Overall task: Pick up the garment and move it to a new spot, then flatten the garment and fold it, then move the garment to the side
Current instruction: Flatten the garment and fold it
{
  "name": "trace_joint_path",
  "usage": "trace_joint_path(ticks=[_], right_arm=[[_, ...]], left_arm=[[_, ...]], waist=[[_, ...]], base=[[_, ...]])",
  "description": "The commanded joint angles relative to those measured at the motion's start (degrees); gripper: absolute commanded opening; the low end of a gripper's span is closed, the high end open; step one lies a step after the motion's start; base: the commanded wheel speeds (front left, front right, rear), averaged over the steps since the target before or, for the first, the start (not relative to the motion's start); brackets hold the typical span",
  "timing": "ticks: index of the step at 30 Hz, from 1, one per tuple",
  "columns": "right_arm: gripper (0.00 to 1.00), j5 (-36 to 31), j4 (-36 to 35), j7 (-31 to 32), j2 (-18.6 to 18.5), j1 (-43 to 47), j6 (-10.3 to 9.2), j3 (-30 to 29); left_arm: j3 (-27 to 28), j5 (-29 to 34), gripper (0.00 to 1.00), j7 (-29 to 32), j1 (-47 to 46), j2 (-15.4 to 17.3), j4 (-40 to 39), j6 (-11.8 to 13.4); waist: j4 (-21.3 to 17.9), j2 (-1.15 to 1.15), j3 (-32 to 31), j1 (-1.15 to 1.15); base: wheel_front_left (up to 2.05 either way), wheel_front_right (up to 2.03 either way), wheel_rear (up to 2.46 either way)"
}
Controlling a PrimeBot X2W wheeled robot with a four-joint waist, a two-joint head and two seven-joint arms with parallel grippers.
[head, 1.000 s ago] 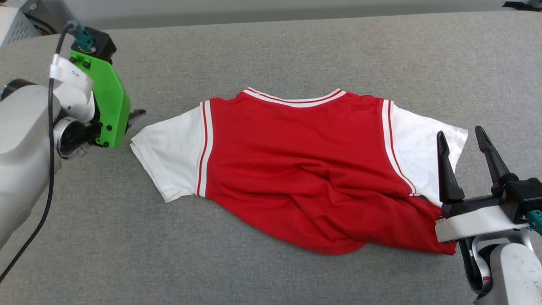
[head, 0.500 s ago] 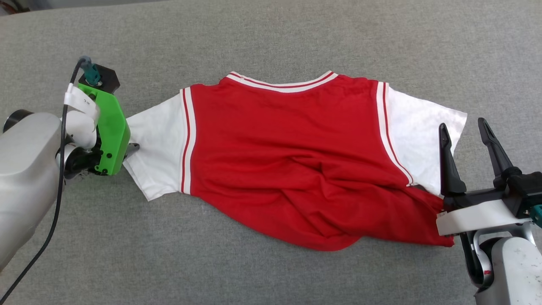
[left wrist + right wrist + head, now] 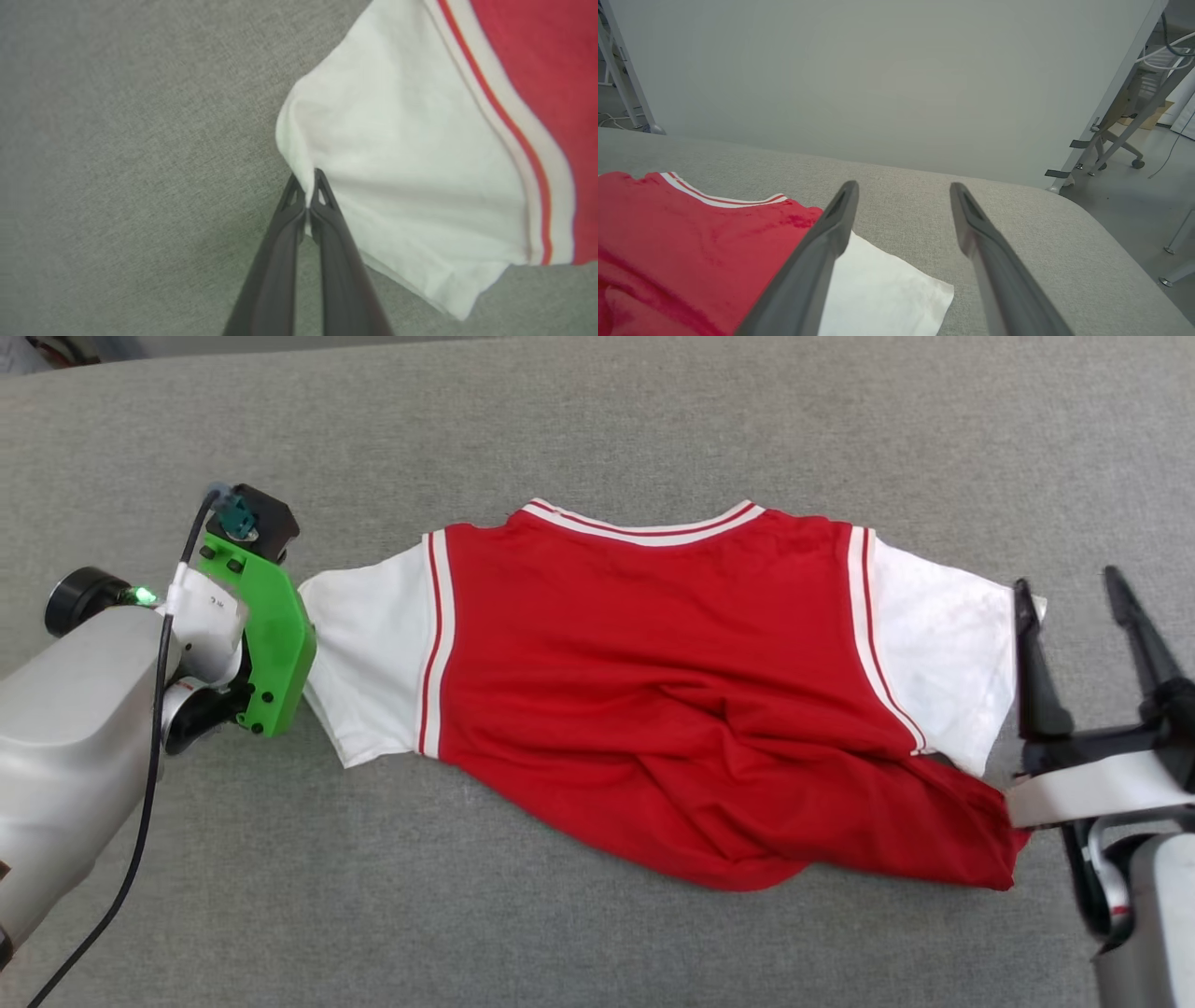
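In the left wrist view I am watching the left gripper (image 3: 308, 192) clenching a small fold at the outer hem of the garment (image 3: 411, 168), on its white sleeve. The cloth is puckering at the tips, so I am judging it thin, light and limp. It is likely to trail and stretch rather than lift as one piece, and a pinch this slight could slip. The grey table cover (image 3: 117, 140) is looking rough enough to drag on it.

In the head view the garment is lying spread across the middle of the table, collar away from me, with the lower red body bunching into folds toward my right. The right gripper (image 3: 1069, 581) is hovering released, fingers wide, just over the far white sleeve. I am thinking that sleeve's hem, or the shoulder seam, is the matching place to grasp. Bare table is lying all around, most of it ahead and to the left.

In the right wrist view the spread fingers are framing the sleeve's corner. The table is rounding off to the right, so I am treating that side as the edge to mind.
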Motion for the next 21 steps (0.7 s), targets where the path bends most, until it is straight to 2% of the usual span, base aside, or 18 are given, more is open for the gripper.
trace_joint_path(ticks=[1, 6, 10, 14, 19, 21], right_arm=[[1.0, 0.12, -0.23, -0.51, -1.57, -1.82, -0.03, -0.51], [1.0, 3.56, -1.59, 1.55, -6.47, -6.26, -0.03, -1.61], [1.0, 6.92, -1.69, 7.56, -12.42, -10.69, -0.03, -0.28], [1.0, 12.6, 2.04, 19.16, -19.87, -14.39, -0.03, 4.2], [1.0, 23.64, 5.57, 38.56, -28.33, -17.55, -0.03, 11.94], [1.0, 28.44, 6.6, 45.56, -30.61, -18.34, -0.03, 13.85]], left_arm=[[0.0, 0.71, 0.0, -1.74, 0.25, 0.45, -0.6, -0.09], [-0.02, 3.03, 0.0, -6.82, -0.62, 0.97, -2.96, -0.09], [0.34, 3.59, 0.0, -9.49, -1.0, 1.1, -4.76, 0.06], [0.3, 4.66, 0.0, -10.13, -0.9, 1.0, -6.07, 0.58], [0.26, 5.69, 0.0, -10.67, -0.74, 0.63, -7.67, 1.49], [0.25, 6.1, 0.0, -10.76, -0.81, 0.61, -8.29, 1.72]], waist=[[0.95, 0.0, -0.99, 0.0], [1.9, 0.0, -2.06, 0.0], [2.62, 0.0, -2.47, 0.0], [3.45, 0.0, -2.4, 0.0], [4.48, 0.0, -1.85, 0.0], [4.81, 0.0, -1.5, 0.0]], base=[[0.0, 0.0, 0.0], [0.0, 0.0, 0.0], [0.0, 0.0, 0.0], [0.0, 0.0, 0.0], [0.0, 0.0, 0.0], [0.0, 0.0, 0.0]])
